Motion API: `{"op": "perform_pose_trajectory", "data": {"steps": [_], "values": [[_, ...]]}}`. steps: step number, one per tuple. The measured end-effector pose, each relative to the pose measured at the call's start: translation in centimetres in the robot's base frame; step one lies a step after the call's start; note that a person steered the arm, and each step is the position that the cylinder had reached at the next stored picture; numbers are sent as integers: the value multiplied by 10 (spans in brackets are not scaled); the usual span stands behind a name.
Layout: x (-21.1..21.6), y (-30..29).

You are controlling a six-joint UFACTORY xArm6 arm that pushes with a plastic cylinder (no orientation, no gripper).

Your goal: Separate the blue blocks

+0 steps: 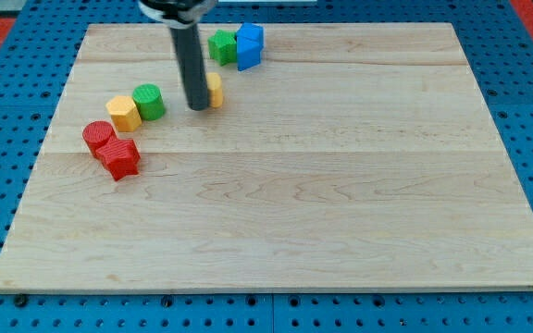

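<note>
Nearest the view's bottom, the wooden board (340, 231) lies bare across its lower half; at about nine o'clock from its centre sit a red star-like block (119, 159) and a red cylinder (98, 136), touching each other. Farther up, at ten o'clock, a yellow hexagonal block (123, 113) touches a green cylinder (148, 102); just right of them the tip (197, 107) of the dark rod rests on the board, with a yellow block (215, 90) partly hidden behind it, apparently touching. The rod has no jaws to open or close; it is a bare pusher, holding nothing.

Farthest, at eleven to twelve o'clock, the blue blocks (249, 47) stand pressed together, their shapes hard to make out, with a green block (221, 45) touching their left side. The tip is well short of them, at their seven o'clock.

The separating step seems not yet begun; the approach is in hand. The next move probably calls for bringing the tip up to the seam between the blues and pushing one away without dragging the green block along.
</note>
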State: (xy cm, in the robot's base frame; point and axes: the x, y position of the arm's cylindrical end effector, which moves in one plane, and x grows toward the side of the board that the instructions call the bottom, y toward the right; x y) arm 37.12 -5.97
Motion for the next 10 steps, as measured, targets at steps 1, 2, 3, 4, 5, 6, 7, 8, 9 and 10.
{"op": "perform_pose_trajectory", "data": {"steps": [1,2,3,4,5,6,7,8,9,10], "values": [[-14,95],[-110,115],[-157,53],[-145,-5],[-142,-14],[-134,53],[-91,105],[-53,118],[-107,121],[-121,90]]}}
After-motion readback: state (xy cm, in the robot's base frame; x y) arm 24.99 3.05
